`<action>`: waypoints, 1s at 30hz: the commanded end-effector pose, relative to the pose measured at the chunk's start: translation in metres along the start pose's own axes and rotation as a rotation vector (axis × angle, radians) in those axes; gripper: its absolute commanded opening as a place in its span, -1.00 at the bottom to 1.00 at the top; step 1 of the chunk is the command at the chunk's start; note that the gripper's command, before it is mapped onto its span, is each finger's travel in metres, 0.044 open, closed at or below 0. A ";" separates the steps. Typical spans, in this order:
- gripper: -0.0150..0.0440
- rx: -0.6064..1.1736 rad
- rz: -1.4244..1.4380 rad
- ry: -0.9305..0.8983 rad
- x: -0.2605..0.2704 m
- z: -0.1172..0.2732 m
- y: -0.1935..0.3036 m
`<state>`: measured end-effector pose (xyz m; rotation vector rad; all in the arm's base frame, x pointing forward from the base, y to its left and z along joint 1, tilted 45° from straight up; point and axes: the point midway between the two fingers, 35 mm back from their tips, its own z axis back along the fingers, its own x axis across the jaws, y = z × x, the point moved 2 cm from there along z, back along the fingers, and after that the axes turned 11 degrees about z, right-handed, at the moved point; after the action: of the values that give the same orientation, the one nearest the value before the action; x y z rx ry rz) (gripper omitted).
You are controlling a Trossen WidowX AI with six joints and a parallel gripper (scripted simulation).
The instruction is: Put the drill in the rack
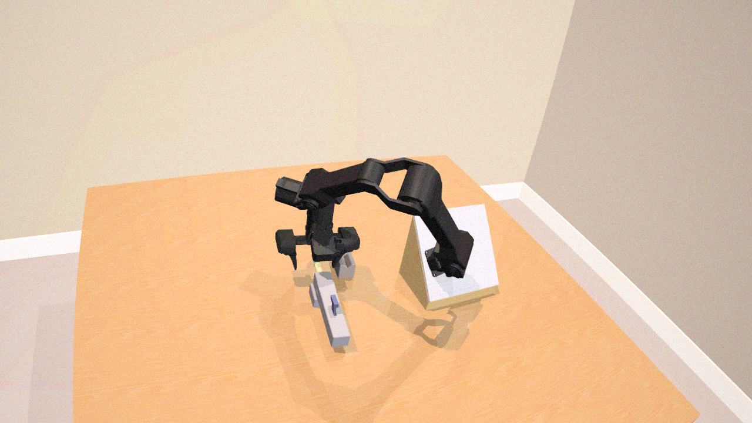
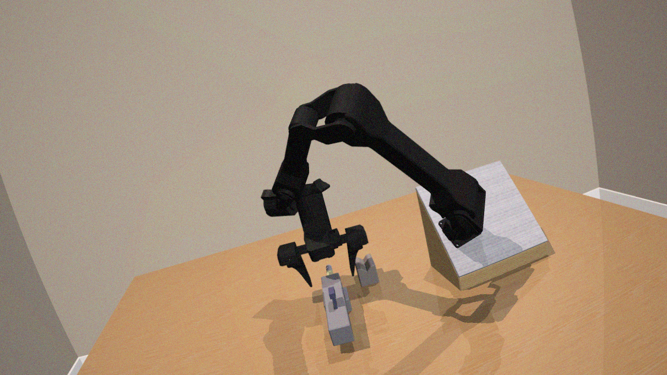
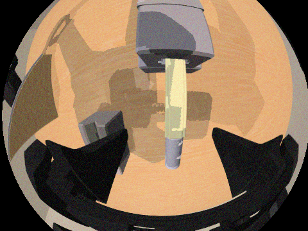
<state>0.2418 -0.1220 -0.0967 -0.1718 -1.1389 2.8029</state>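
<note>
One arm (image 1: 344, 181) (image 2: 415, 156), black, mounted against the sloping face of one wedge-shaped stand (image 1: 481, 236) (image 2: 503, 202) (image 3: 32, 106), at the right of one wooden table (image 1: 184, 326) (image 2: 209, 289) (image 3: 144, 196). One gripper (image 1: 314, 267) (image 2: 332, 280) (image 3: 171, 133), two black fingers, released and spread wide, with nothing clasped between them; it is poised, pointed downward, at the far end of the holder. One long grey holder (image 1: 330, 326) (image 2: 339, 319) (image 3: 168, 29), extended from near to far. One drill (image 1: 317, 267) (image 2: 329, 270) (image 3: 176, 102), its inner end hidden in the holder, its pale yellow shank projected from the far end. One blue key (image 1: 335, 305) (image 2: 332, 297), set on the holder's upper face; whether it is pressed down cannot be told. One grey notched rack (image 1: 345, 267) (image 2: 368, 275) (image 3: 112, 123), placed right of the drill and apart from it, the drill not laid in it. By the wrist view alone, the drill's grey cylindrical end is plainly shown beyond the yellow length; by the top and exterior views, the key is shown, unseen from the wrist.
</note>
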 end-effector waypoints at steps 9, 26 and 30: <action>1.00 -0.004 -0.002 -0.001 -0.001 -0.003 -0.005; 1.00 -0.004 -0.002 -0.001 -0.002 -0.006 -0.009; 1.00 -0.004 -0.002 -0.001 -0.002 -0.007 -0.010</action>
<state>0.2447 -0.1136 -0.0942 -0.1721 -1.1396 2.8027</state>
